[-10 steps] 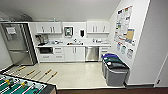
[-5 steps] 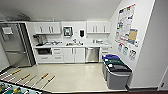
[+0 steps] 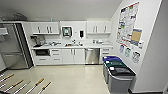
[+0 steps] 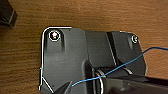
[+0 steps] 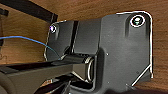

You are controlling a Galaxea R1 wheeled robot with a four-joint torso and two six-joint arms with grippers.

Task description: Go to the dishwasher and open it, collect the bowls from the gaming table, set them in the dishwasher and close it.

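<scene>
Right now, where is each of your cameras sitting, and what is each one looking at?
Head view: high on the robot, looking forward and down at a kitchenette with the closed dishwasher, recycling bins and table-football rods; none of my body.
Left wrist view: on the left arm's wrist, looking at a brown wood-grain surface; my dark plate and a blue cable show.
Right wrist view: on the right wrist, same sort of sight.
Shared: both wrist views show wood grain, plate and blue cable.
</scene>
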